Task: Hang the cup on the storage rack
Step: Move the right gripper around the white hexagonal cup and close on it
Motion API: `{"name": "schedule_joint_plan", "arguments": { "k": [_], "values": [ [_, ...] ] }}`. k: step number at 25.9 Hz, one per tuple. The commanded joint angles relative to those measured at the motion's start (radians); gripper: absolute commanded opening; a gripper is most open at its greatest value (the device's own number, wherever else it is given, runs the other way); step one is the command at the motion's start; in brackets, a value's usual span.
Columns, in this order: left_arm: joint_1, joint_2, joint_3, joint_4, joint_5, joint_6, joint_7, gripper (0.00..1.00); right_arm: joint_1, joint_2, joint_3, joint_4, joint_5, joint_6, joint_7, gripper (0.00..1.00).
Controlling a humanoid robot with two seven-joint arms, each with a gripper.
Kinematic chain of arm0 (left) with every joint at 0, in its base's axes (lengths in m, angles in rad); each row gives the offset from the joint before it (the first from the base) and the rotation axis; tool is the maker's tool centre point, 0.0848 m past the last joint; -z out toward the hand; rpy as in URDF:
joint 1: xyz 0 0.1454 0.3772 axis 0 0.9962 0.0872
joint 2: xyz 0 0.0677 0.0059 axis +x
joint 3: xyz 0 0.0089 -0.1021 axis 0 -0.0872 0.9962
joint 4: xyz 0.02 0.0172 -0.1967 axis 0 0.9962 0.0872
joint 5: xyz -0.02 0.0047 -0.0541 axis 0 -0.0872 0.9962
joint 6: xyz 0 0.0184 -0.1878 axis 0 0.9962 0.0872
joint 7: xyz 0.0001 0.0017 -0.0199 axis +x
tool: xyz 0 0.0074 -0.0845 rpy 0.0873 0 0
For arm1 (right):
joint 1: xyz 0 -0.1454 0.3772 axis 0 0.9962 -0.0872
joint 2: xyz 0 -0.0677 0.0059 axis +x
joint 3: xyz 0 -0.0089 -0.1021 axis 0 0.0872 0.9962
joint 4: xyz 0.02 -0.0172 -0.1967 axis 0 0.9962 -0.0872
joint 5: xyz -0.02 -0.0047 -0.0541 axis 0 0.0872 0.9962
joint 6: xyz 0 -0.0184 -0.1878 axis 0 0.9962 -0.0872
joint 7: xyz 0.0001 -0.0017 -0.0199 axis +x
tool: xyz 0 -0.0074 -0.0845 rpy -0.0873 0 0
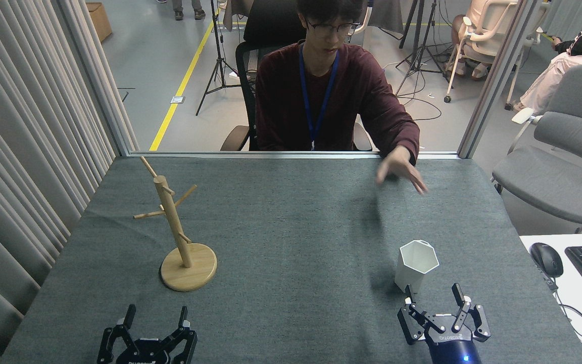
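From the head view, the white hexagonal cup (416, 265) stands upright on the grey bench (291, 227), right of centre and just beyond the right gripper (435, 294), whose fingers are spread apart and empty. The left gripper (157, 316) rests low near the front edge, fingers likewise apart. The wooden mug tree (177, 222) stands well apart, on the left. A person's hand (399, 172) hovers over the far side. The slick facets could slip when grasped, and a tilted cup may miss the thin pegs.
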Motion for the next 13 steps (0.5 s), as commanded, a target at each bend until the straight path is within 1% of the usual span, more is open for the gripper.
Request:
{"name": "schedule_joint_plan", "arguments": {
  "k": [1, 4, 8, 10, 13],
  "values": [
    [0.0, -0.001, 0.0, 0.002, 0.0, 0.0, 0.0, 0.99, 0.0, -0.001, 0.0, 0.0, 0.0, 0.0, 0.0, 0.99],
    [-0.001, -0.001, 0.0, 0.006, 0.0, 0.001, 0.001, 0.99, 0.0, 0.001, 0.0, 0.0, 0.0, 0.002, 0.0, 0.99],
    [-0.001, -0.022, 0.006, 0.008, 0.005, 0.008, 0.003, 0.99, -0.006, 0.012, -0.001, 0.011, 0.003, 0.005, 0.003, 0.98],
    [0.0, -0.02, 0.006, 0.006, 0.005, 0.008, 0.003, 0.99, -0.043, 0.013, -0.001, 0.048, 0.002, 0.005, 0.005, 0.99],
    [-0.001, -0.022, 0.012, 0.003, 0.006, 0.009, 0.003, 0.99, -0.11, 0.013, 0.0, 0.145, 0.003, 0.006, 0.01, 0.99]
  ]
}}
